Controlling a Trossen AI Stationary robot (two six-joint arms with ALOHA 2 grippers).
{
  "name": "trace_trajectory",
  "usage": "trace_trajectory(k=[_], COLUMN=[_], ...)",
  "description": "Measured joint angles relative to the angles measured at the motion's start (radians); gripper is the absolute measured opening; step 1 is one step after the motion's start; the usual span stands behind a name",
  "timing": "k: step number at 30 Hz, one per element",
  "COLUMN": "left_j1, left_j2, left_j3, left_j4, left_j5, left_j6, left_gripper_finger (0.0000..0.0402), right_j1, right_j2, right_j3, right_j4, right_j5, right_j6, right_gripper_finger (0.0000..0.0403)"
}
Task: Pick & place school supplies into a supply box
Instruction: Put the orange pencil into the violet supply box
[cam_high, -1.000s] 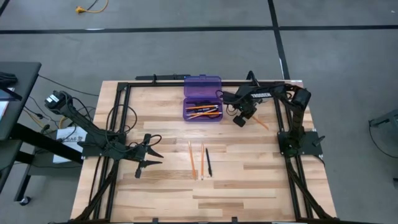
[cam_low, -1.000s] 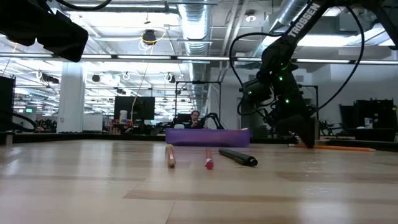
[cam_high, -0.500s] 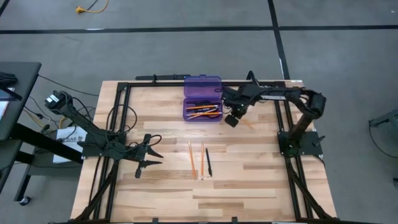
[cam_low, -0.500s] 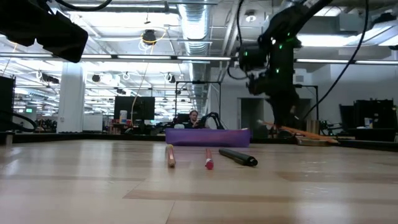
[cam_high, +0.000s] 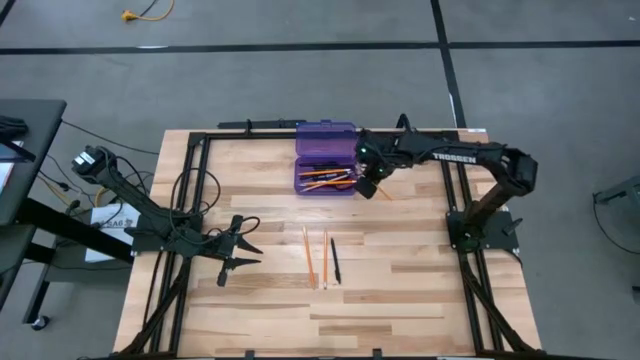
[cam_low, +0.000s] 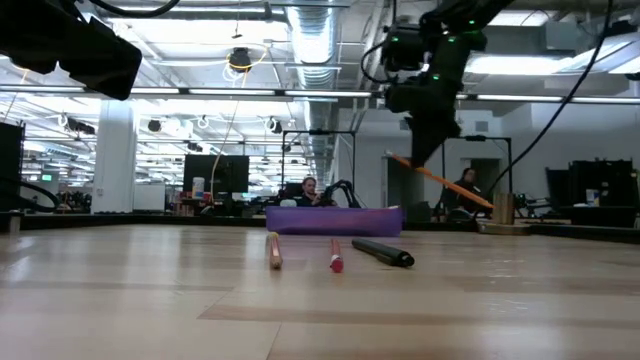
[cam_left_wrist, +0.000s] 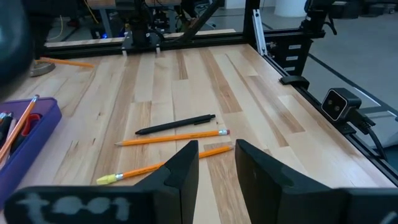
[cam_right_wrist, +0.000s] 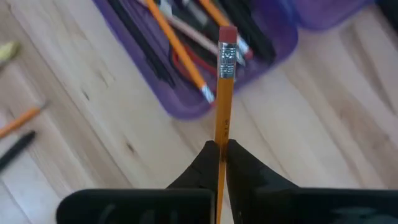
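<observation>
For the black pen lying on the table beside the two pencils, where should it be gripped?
Grip the black pen at mid-barrel, coming straight down, jaws across its width. It lies flat, slim, with a narrow gap to the nearest pencil, so one jaw must slip between them.

Orange pencil (cam_right_wrist: 223, 106) above open purple case (cam_high: 325, 160)

Right gripper (cam_right_wrist: 219, 158) clamped, seemingly aloft

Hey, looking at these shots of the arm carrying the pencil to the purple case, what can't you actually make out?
- Contents of the supply box: low view, its near wall hides them.
- Items inside the box: right wrist view, blurred, so they can't be counted.
- Tip of the held pencil: right wrist view, cut off by the picture's bottom edge.
- Box lid: left wrist view, cut off by the picture's edge.
</observation>
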Motion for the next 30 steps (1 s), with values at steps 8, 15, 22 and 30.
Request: trace_trajectory(k=[8, 15, 22, 30], left_j1=[0.0, 0.0, 0.0, 0.0], left_j2=[0.0, 0.0, 0.0, 0.0], left_j3=[0.0, 0.0, 0.0, 0.0], left_j4=[0.001, 0.01, 0.011, 0.011], left_j5=[0.001, -0.001, -0.002, -0.002], left_j6=[-0.001, -0.007, -0.018, -0.018], left_gripper_finger=[0.0096, 0.0096, 0.0096, 0.0096], right_j1=[0.0, -0.001, -0.001, 0.013], right_j2=[0.184, 0.416, 0.657, 0.82], right_j3=[0.288, 0.666, 0.969, 1.087], right_j4=[-0.127, -0.298, -0.458, -0.525], right_j5=[0.033, 0.053, 0.053, 0.046], right_j6=[-0.085, -0.189, -0.249, -0.291], right_gripper_finger=[0.0, 0.0, 0.0, 0.0])
